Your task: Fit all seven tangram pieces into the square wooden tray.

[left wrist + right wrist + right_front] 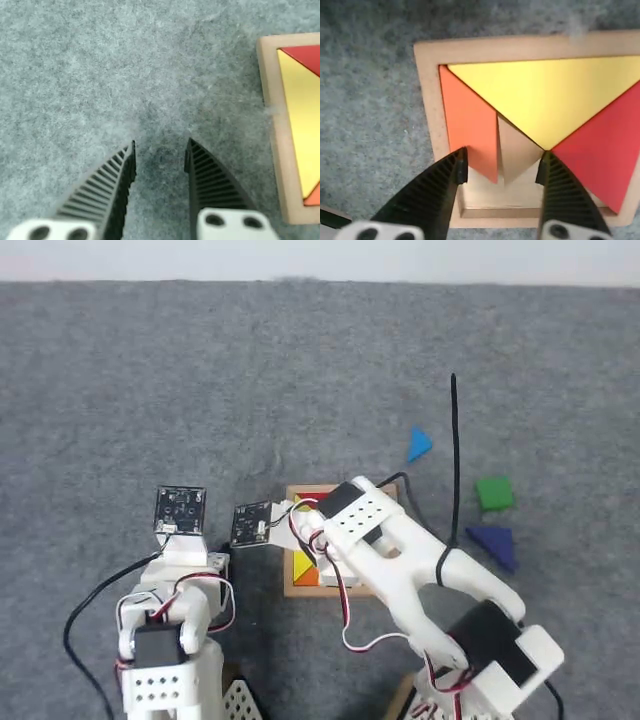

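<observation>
My right gripper (504,152) hangs wide and empty over the tray (427,100), straddling the small wood-coloured triangle between orange piece (470,125) and red piece (600,155), likely sizing the next fit. My left gripper (161,144), open too, sits beside the tray, out of the way. The green square (493,492) lies well off it.

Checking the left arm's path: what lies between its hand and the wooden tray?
Bare grey carpet: the left wrist view shows nothing else on the stretch between the left hand and the wooden tray.
</observation>
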Controlling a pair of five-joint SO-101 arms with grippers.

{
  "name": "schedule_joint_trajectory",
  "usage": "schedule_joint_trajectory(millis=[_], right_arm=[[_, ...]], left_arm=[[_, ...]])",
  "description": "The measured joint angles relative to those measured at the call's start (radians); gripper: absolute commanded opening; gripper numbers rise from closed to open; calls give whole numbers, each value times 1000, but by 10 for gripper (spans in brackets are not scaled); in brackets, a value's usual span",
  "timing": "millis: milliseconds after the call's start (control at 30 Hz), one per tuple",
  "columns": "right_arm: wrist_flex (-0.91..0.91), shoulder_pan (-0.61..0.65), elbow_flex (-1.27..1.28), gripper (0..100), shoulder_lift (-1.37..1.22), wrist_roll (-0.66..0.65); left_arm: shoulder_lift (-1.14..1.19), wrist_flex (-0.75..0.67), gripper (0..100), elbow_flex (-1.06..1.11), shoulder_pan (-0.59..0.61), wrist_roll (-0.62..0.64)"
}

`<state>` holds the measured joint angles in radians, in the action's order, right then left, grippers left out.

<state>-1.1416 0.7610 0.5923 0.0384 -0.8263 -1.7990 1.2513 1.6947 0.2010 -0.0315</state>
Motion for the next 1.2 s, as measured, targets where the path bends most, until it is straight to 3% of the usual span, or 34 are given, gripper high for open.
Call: schedule_joint_trajectory(millis=[133, 400, 633, 933, 1200], right_arm=[[0, -25, -9, 243, 0, 2], [-11, -143, -57, 180, 130, 210], [-94, -408, -11, 180, 371, 331], [-144, -881, -3, 220, 353, 431], [-126, -931, -2, 253, 293, 509]], left_arm=[[0, 0, 150, 0, 0, 0], [0, 0, 150, 0, 0, 0], [0, 0, 150, 0, 0, 0], [0, 0, 150, 0, 0, 0], [0, 0, 150, 0, 0, 0]])
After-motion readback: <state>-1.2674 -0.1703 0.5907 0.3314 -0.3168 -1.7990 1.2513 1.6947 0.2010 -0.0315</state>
